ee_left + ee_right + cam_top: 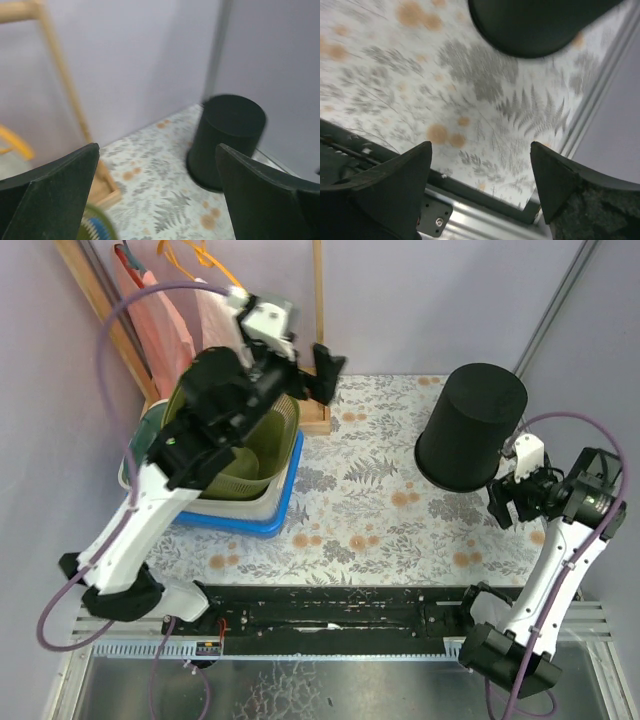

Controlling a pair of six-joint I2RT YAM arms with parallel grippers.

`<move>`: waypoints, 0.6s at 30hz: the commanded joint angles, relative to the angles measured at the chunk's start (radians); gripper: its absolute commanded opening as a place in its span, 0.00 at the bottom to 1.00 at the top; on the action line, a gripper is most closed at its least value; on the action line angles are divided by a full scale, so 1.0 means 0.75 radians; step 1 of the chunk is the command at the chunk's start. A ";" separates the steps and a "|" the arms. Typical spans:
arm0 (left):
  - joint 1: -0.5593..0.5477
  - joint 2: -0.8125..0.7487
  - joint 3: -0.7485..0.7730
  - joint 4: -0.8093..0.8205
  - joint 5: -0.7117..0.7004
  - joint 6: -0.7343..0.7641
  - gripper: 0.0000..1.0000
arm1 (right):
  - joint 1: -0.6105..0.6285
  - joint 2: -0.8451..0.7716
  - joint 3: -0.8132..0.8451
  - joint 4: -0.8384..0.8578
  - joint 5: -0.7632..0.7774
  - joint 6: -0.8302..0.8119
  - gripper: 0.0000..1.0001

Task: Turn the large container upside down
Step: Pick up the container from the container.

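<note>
The large black container [470, 425] stands mouth down on the flowered tablecloth at the right. It also shows in the left wrist view [227, 140] and at the top of the right wrist view [540, 25]. My right gripper [515, 495] is open and empty, just right of and below the container, apart from it. My left gripper [318, 380] is open and empty, raised high over the back left, above the green basket [250, 445].
The green basket sits in stacked white and blue tubs [265, 515] at the left. A wooden rack [318, 330] with pink cloth and orange hangers stands at the back left. The table's metal front rail [485, 210] lies under my right gripper.
</note>
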State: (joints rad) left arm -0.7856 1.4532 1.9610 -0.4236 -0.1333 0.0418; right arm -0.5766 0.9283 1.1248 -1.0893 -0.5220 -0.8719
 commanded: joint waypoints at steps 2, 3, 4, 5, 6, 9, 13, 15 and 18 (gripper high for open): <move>0.027 -0.180 -0.009 -0.139 -0.562 0.014 1.00 | 0.011 0.067 0.573 -0.511 -0.725 -0.302 0.93; 0.071 -0.246 -0.053 -0.127 -0.548 0.019 1.00 | 0.011 0.126 0.663 -0.509 -0.863 -0.264 0.94; 0.154 -0.305 -0.092 -0.134 -0.505 0.020 1.00 | 0.012 0.182 0.752 -0.458 -1.000 -0.160 0.94; 0.230 -0.352 -0.122 -0.150 -0.481 0.040 1.00 | 0.015 0.241 0.803 -0.306 -1.128 0.046 0.94; 0.276 -0.394 -0.154 -0.156 -0.508 0.073 1.00 | 0.023 0.285 0.791 0.003 -1.244 0.413 0.92; 0.349 -0.475 -0.214 -0.237 -0.601 0.157 0.99 | 0.299 0.307 0.501 1.360 -1.089 1.740 0.81; 0.397 -0.453 -0.196 -0.430 -0.686 0.171 0.96 | 0.798 0.402 0.631 1.089 -0.479 1.268 0.86; 0.467 -0.387 -0.148 -0.556 -0.639 0.131 0.99 | 1.008 0.544 0.768 0.953 -0.259 1.186 0.84; 0.516 -0.226 -0.011 -0.795 -0.565 0.039 0.98 | 1.136 0.729 0.875 0.897 -0.041 1.192 0.79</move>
State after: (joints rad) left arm -0.4423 1.1355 1.8755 -0.7547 -0.5888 0.1192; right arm 0.1467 1.3884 1.6424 -0.4343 -0.8673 -0.0185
